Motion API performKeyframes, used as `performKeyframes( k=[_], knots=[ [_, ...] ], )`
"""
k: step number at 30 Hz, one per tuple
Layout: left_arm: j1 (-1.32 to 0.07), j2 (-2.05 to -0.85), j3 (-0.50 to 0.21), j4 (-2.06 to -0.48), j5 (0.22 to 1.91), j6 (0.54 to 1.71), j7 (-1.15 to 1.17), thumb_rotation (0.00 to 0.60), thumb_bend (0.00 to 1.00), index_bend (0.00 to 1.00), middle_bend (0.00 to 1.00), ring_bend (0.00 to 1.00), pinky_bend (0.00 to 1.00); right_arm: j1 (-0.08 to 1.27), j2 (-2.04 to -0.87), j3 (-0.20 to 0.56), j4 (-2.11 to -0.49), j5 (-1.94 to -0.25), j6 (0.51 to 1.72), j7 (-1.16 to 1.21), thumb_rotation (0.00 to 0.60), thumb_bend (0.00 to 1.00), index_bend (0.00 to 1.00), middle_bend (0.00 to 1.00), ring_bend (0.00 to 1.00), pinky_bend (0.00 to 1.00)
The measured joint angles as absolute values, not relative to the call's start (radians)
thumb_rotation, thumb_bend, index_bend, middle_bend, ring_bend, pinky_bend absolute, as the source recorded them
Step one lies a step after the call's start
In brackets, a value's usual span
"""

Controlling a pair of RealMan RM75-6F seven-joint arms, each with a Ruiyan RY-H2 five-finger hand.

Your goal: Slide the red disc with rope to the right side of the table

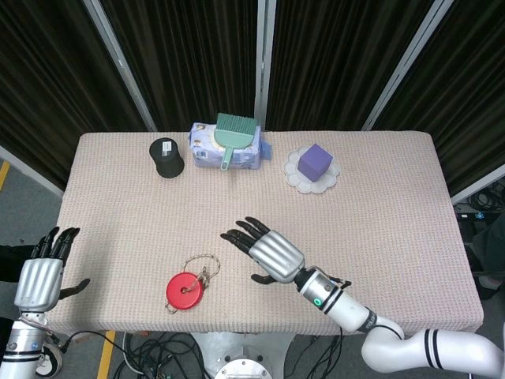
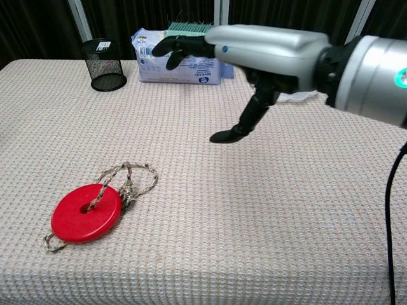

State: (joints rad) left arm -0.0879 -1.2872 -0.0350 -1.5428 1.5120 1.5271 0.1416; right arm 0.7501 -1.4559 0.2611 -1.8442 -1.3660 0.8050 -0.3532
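The red disc [image 1: 185, 290] [image 2: 86, 213] lies flat near the table's front left, with a tan rope [image 2: 130, 178] looped through its hole and trailing to its right. My right hand [image 1: 264, 250] [image 2: 248, 54] hovers open above the table, fingers spread and pointing left, a short way right of the disc and apart from it. My left hand [image 1: 39, 276] is open off the table's left edge, holding nothing.
Along the back edge stand a black mesh cup [image 1: 166, 158] [image 2: 103, 64], a wipes pack [image 1: 207, 150] with a green brush [image 1: 234, 133] on it, and a purple cube [image 1: 315, 163] on a white plate [image 1: 293, 176]. The woven table cloth [image 1: 394, 205] spreads to the right.
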Motion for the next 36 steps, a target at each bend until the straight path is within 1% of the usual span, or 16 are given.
performKeyframes(
  k=[5, 13, 23, 26, 30, 36],
  knots=[
    [-0.082, -1.286, -0.033, -1.530, 1.511, 1.531, 0.130, 0.600, 0.00, 0.09, 0.10, 0.05, 0.14, 0.845, -1.547, 0.278, -1.768, -1.250, 0.748, -0.413, 0.600, 0.12, 0.00, 0.14, 0.00, 0.00],
    [-0.076, -1.295, -0.030, -1.501, 1.504, 1.527, 0.111, 0.600, 0.00, 0.09, 0.10, 0.05, 0.14, 0.971, -1.652, 0.294, -1.673, -1.111, 0.714, -0.488, 0.600, 0.14, 0.00, 0.16, 0.00, 0.00],
    [-0.071, -1.298, -0.031, -1.479, 1.503, 1.527, 0.091, 0.600, 0.00, 0.09, 0.10, 0.05, 0.14, 1.076, -1.744, 0.261, -1.594, -0.985, 0.724, -0.564, 0.600, 0.15, 0.00, 0.19, 0.00, 0.00],
    [-0.069, -1.298, -0.031, -1.475, 1.502, 1.529, 0.085, 0.600, 0.00, 0.09, 0.10, 0.04, 0.14, 1.094, -1.762, 0.249, -1.577, -0.970, 0.732, -0.571, 0.600, 0.16, 0.03, 0.20, 0.00, 0.00],
    [-0.066, -1.300, -0.031, -1.469, 1.500, 1.529, 0.079, 0.600, 0.00, 0.09, 0.10, 0.05, 0.14, 1.107, -1.785, 0.236, -1.556, -0.961, 0.746, -0.571, 0.600, 0.16, 0.09, 0.24, 0.00, 0.00],
    [-0.063, -1.303, -0.032, -1.461, 1.497, 1.529, 0.071, 0.600, 0.00, 0.09, 0.10, 0.05, 0.14, 1.121, -1.806, 0.219, -1.536, -0.965, 0.750, -0.552, 0.600, 0.17, 0.16, 0.29, 0.00, 0.00]
  ],
)
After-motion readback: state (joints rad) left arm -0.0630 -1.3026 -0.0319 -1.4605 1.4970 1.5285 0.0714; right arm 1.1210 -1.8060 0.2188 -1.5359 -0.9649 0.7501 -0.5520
